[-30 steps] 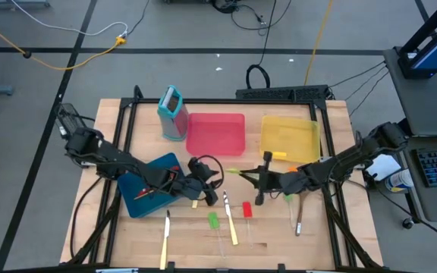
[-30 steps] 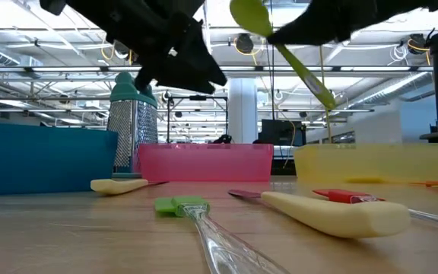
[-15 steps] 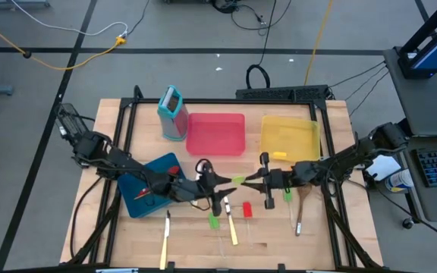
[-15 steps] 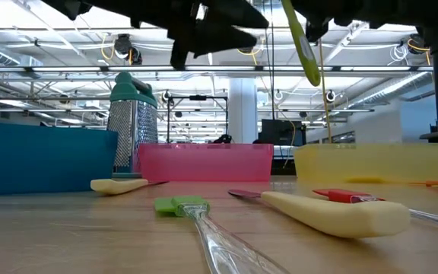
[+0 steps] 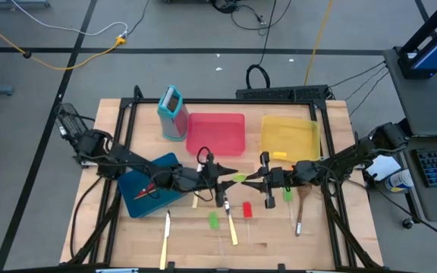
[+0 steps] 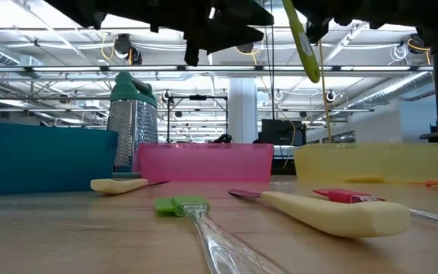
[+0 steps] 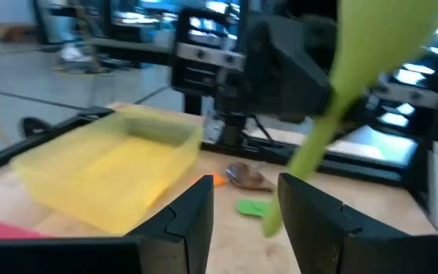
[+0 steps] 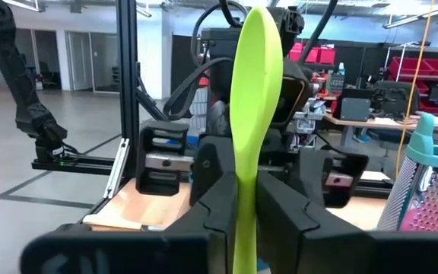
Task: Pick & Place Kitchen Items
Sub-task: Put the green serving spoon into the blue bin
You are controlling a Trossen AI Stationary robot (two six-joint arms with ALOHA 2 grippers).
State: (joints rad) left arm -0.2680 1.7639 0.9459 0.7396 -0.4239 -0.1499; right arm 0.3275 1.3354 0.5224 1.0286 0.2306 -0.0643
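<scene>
My right gripper (image 5: 258,179) hovers above the table's middle, shut on a lime-green spoon (image 8: 255,68) whose wide end points up. The left gripper is open and faces it closely. In the left wrist view the spoon (image 7: 333,114) slants down to a spot just ahead of the open fingers (image 7: 310,209). Two cream-handled knives (image 5: 165,241) (image 5: 231,221), a green piece (image 5: 214,221), a red piece (image 5: 246,209), a wooden spoon (image 5: 302,203) and a green utensil (image 5: 287,197) lie flat on the table. My right gripper pinches the green spoon's narrow handle part (image 8: 243,194) between its two fingers, which lie across the spoon. The spoon is lifted clear of the table and its wide end (image 8: 257,46) sticks up above the fingertips. My left gripper: whether a finger touches the spoon, I cannot tell.
The blue tray (image 5: 139,199) lies under the left arm. The red tray (image 5: 215,133) and the yellow tray (image 5: 289,138) sit toward the far edge. A teal box grater (image 5: 172,112) stands beside the red tray. Bare wood shows at the near left and near right corners.
My left gripper has moved toward the table's right and upward, closing in on the spoon and the right gripper. Early in the second the right gripper shifted slightly toward the left and tipped the spoon steeper; since then it has kept still.
</scene>
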